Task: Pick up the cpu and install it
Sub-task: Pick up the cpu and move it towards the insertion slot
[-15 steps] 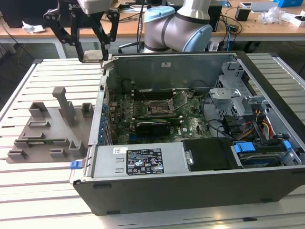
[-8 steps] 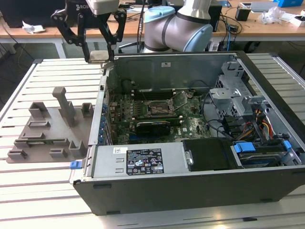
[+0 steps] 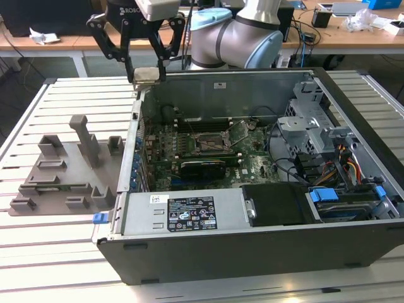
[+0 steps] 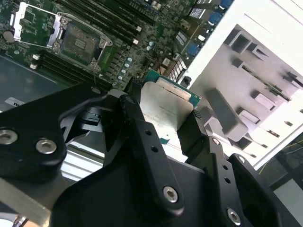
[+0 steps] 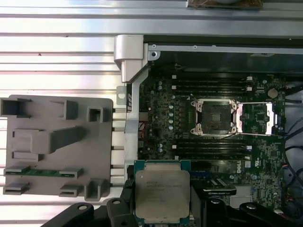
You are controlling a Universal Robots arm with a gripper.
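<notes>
The black gripper [image 4: 165,108] is nearest the lens in both wrist views. Its fingers [image 4: 191,137] are closed partway and press against two opposite edges of the chip held between them.

Below the fingers lies the slatted metal table [image 3: 57,252]. The open computer case [image 3: 252,249] rests on it. In the exterior view the gripper [image 3: 146,74] hangs above the case's far corner, toward the exterior view's left.

A grey fixture tray [image 5: 57,142] sits on the table outside the case wall, off to one side of the fingers.

The green motherboard [image 5: 161,104] spreads across the case floor, lower than the fingertips. Its black socket [image 5: 215,117] stands open with the metal bracket swung aside. The socket is well apart from the fingers and holds no chip.

The cpu [image 5: 163,191] is clamped flat between the fingers with its pale metal top toward the first wrist camera. It is held in the air above the case edge, clear of the board.
</notes>
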